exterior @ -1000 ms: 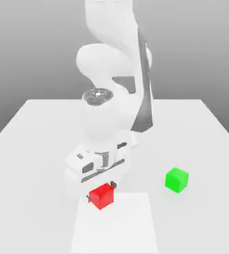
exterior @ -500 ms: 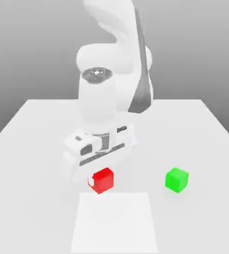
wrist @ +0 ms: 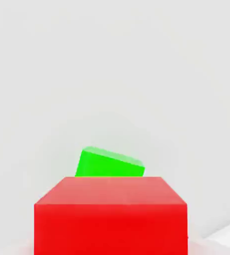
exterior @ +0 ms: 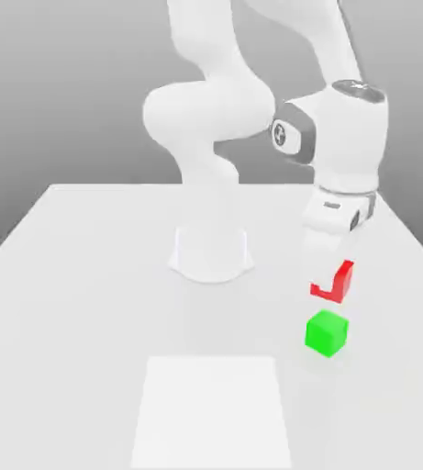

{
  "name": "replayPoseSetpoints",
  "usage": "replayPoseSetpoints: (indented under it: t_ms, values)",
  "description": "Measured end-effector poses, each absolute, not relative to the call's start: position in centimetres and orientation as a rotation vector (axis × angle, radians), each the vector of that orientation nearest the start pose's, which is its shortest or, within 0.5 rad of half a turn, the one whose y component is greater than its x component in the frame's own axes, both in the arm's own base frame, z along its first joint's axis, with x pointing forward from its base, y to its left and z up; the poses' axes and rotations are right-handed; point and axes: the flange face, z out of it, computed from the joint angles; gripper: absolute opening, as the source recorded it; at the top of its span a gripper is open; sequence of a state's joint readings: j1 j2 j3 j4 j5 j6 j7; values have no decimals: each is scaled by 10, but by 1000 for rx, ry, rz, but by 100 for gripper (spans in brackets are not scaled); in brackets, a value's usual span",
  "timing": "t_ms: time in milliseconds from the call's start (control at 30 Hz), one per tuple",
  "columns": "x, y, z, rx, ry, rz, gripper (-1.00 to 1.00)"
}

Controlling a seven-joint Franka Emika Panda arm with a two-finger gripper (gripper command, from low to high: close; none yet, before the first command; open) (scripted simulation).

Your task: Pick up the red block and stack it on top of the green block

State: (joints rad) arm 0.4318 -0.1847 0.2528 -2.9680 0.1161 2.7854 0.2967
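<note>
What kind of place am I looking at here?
Probably a computer-simulated test bench, not a real room: a plain white table, a blank grey backdrop, a white arm holding a red block above a green block.

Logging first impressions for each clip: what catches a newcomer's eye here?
The red block hangs in the air, held in the gripper, just above the green block on the white table at the exterior view's right. The hand view shows red close up, green beyond it.
</note>
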Motion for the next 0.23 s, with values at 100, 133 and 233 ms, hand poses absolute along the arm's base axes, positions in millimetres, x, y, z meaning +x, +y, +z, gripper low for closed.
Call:
replayPoseSetpoints:
  t_ms: [100, 133, 233]
  values:
    - [256, 195, 196, -3117, -434, -2, -100]
    - [256, 194, 188, -3116, -430, -2, -100]
    - [255, 194, 183, -3115, -430, -1, 100]
